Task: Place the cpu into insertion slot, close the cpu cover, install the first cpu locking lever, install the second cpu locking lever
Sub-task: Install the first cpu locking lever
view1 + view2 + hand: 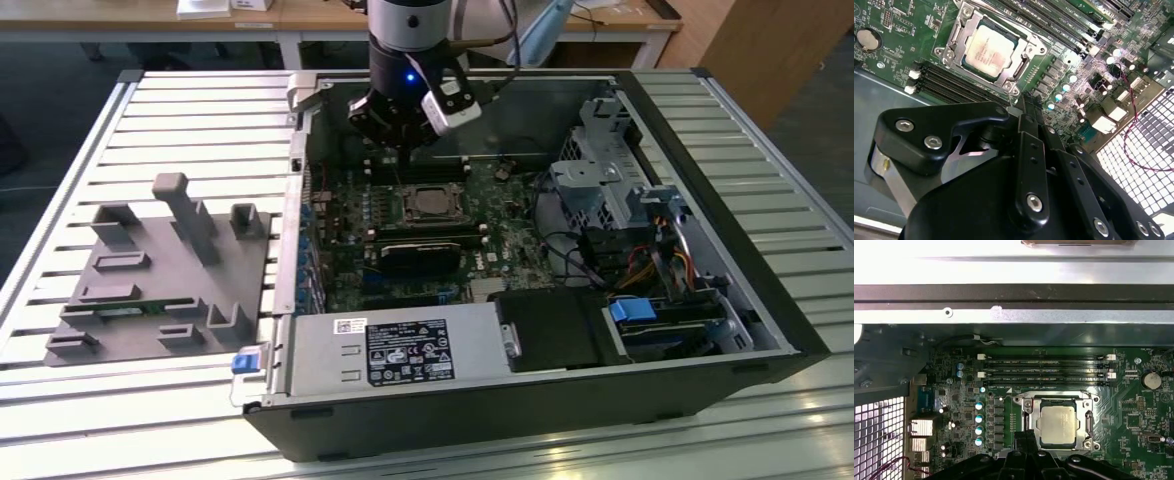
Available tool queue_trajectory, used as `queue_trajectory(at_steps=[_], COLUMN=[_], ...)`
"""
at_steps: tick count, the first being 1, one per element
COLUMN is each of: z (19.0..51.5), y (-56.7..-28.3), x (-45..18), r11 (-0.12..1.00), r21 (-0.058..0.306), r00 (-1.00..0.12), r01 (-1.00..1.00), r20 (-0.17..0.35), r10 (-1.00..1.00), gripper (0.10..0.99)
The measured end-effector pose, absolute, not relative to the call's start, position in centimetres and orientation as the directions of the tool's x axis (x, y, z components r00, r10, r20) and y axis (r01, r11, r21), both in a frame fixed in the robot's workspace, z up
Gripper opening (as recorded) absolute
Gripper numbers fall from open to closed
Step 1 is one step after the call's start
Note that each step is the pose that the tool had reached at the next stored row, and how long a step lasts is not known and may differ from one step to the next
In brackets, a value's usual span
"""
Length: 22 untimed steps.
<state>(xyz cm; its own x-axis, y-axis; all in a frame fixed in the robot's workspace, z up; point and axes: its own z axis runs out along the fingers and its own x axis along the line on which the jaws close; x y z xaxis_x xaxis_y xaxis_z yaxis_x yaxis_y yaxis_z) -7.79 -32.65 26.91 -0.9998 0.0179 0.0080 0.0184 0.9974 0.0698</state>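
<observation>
Hand (400, 148) hangs inside the open case (534, 425) on the slatted desk (200, 110), near the far wall. Fingers look clenched together in both wrist views (1024, 106) (1024, 434); nothing is pinched. Cpu (989, 47) lies flat in the slot (1035, 425), with the cover (1026, 59) down around its edges. The hand tip is close to a cover corner; contact is unclear. Memory slots (1044, 367) run between the cover and the case wall, so room is tight there. Open room above the board. A grey fixture (160, 270) sits beside the case on the exterior view's left.
</observation>
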Motion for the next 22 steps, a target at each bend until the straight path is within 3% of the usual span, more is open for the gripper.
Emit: queue_trajectory(at_steps=[22], z=[26.1], y=[-31.3], x=[-8.9], r11=[0.997], r21=[0.070], r00=[-1.000], r01=[0.018], r20=[0.008], r10=[0.018], gripper=[0.106])
